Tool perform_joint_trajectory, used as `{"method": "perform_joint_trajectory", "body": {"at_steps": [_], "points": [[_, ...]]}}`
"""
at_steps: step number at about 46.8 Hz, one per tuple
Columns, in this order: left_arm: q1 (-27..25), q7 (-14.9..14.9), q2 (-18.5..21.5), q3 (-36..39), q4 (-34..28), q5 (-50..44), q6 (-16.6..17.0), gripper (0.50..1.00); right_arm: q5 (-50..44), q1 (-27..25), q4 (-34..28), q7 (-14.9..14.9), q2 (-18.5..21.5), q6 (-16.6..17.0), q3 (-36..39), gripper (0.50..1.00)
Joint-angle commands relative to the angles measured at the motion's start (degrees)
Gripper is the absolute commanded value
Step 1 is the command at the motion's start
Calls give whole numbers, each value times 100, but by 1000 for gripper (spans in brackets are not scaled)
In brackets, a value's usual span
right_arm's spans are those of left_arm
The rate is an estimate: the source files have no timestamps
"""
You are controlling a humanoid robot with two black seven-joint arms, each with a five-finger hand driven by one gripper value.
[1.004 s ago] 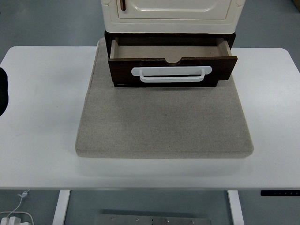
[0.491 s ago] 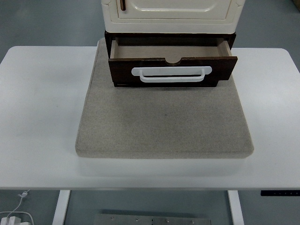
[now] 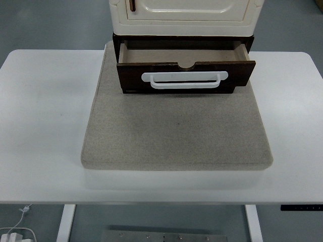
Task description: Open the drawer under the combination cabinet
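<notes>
The drawer (image 3: pixel 185 75) stands pulled out toward the near side from under the cream combination cabinet (image 3: pixel 185 15), at the far middle of the table (image 3: pixel 40 126), and its bare brown inside (image 3: pixel 179 54) shows from above. The dark wooden front carries a white bar handle (image 3: pixel 184 79) running left to right, with a small half-round notch cut in the top edge above it. Cabinet and drawer sit on the far edge of a grey felt mat (image 3: pixel 176 131) that covers the table's middle. Neither hand is in view, so nothing can be said of whether either is open or closed, and nothing grips the handle. Judged from how things lie, the opening looks done or nearly so. If more travel were wanted, a good pull would take the handle at its centre and draw straight toward the near edge, keeping the force level so the light cabinet neither tips nor slides on the mat. No brand, label or writing can be read anywhere on the cabinet, drawer or mat.
</notes>
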Motion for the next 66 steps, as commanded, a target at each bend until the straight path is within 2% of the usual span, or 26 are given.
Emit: {"method": "perform_joint_trajectory", "body": {"at_steps": [1,9,22,30,38,43,53,58,66], "points": [[233,4,-36,21,7,-125,-211,1000,1,-1,0,0,0,-1,0,928],[637,-4,-167,73,7,-556,-862,1000,10,-1,0,0,0,-1,0,928],[1191,-4,-598,74,7,-592,-1644,1000,10,-1,0,0,0,-1,0,928],[1350,-4,-801,74,7,-846,-2022,1000,10,-1,0,0,0,-1,0,928],[1376,13,-1029,74,287,-970,-2154,1000,10,-1,0,0,0,8,9,928],[1376,145,-1169,74,481,-987,-2339,1000,10,-1,0,0,0,8,9,928],[1367,233,-1389,74,675,-1127,-2383,1000,10,-1,0,0,0,8,9,928],[1359,444,-1468,109,806,-1154,-2392,1000,10,-1,0,0,0,8,9,928],[1359,453,-1530,91,815,-1180,-2488,1000,18,-1,0,0,0,8,9,928]]}}
